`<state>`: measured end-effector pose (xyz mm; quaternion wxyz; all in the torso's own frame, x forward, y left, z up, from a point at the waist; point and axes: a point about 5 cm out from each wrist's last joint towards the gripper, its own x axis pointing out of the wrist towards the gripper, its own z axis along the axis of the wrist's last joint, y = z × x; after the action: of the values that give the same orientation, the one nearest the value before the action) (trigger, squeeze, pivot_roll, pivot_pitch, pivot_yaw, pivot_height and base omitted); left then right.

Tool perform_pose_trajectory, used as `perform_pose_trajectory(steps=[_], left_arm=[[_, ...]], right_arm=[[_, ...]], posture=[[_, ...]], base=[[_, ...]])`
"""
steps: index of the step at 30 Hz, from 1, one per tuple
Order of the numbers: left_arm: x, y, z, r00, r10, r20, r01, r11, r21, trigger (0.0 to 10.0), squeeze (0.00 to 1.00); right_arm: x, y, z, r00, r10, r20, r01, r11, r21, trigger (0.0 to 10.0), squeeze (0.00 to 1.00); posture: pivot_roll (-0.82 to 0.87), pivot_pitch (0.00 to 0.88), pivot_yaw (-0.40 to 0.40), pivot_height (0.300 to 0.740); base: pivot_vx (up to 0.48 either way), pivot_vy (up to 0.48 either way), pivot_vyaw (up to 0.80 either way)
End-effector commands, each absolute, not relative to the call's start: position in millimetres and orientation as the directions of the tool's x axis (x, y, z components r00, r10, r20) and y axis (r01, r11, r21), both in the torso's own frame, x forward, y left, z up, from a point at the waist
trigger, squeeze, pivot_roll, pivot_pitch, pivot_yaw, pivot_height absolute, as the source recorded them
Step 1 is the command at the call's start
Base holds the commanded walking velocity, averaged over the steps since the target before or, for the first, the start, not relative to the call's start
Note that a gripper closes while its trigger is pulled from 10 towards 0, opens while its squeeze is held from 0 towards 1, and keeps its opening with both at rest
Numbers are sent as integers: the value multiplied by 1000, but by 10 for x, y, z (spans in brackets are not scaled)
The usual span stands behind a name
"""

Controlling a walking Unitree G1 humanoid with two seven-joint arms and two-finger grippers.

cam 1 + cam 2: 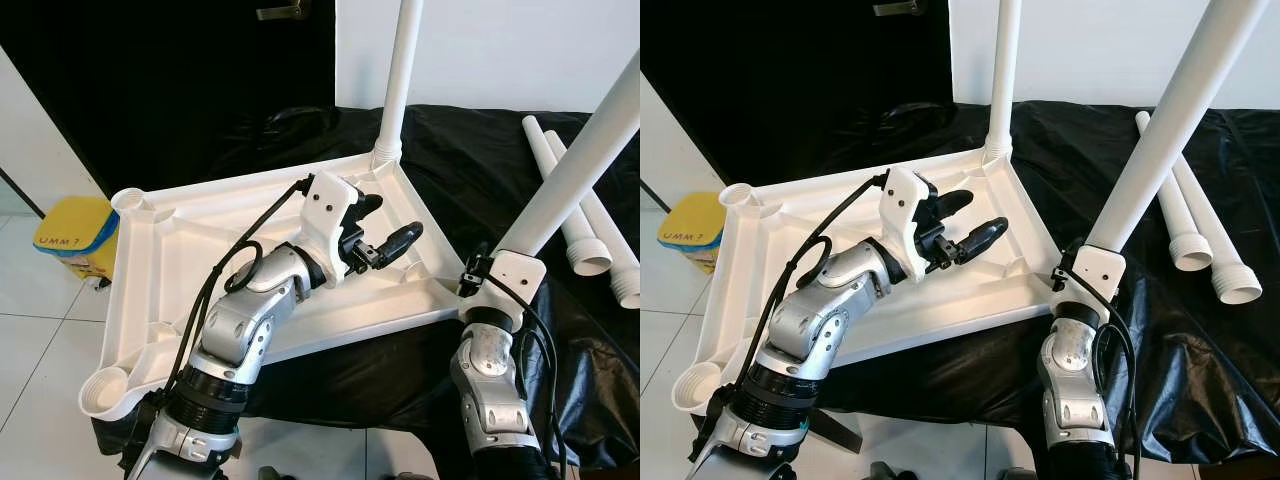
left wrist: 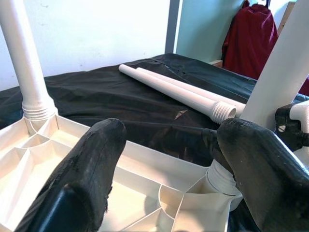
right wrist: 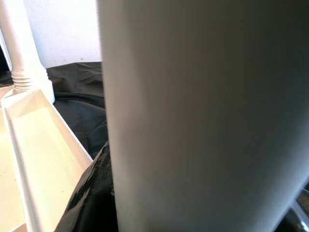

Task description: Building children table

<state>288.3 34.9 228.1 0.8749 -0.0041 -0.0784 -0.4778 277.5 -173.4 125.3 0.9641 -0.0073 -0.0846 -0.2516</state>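
White plastic children's tabletop (image 1: 200,255) lies upside down on black sheeting; one leg (image 1: 398,80) upright in the far corner, another (image 1: 580,160) leaning at the near corner; two spare legs (image 1: 585,215) lie alongside.

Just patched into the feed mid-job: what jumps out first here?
An upturned white table top lies on a black sheet, one white leg standing upright in its far corner socket. At the near right corner, the right claw sits against a second leg that leans steeply over its socket; the left claw hovers open above the table top's middle. Two spare legs lie on the sheet to the right.
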Motion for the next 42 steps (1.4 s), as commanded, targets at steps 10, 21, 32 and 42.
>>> perform_pose_trajectory(steps=[10,21,32,42], left_arm=[[2864,374,2315,531,-834,150,834,546,83,10000,0],[2870,345,2337,521,-839,158,840,537,82,10000,0],[2878,337,2359,522,-837,168,839,539,81,10000,0],[2887,361,2382,544,-819,182,822,563,79,10000,0]], right_arm=[[2679,-1927,1064,886,-444,135,446,895,18,10000,1000],[2810,-2051,1364,952,-173,254,189,981,-43,10000,0],[2917,-2011,1565,950,196,244,-183,980,-75,3804,0],[2969,-2102,1569,938,265,222,-259,964,-54,0,0]], posture=[[-198,96,42,740],[-212,97,48,740],[-214,101,44,740],[-192,99,22,740]], base=[[0,0,0],[0,0,0],[0,0,0],[0,0,0]])
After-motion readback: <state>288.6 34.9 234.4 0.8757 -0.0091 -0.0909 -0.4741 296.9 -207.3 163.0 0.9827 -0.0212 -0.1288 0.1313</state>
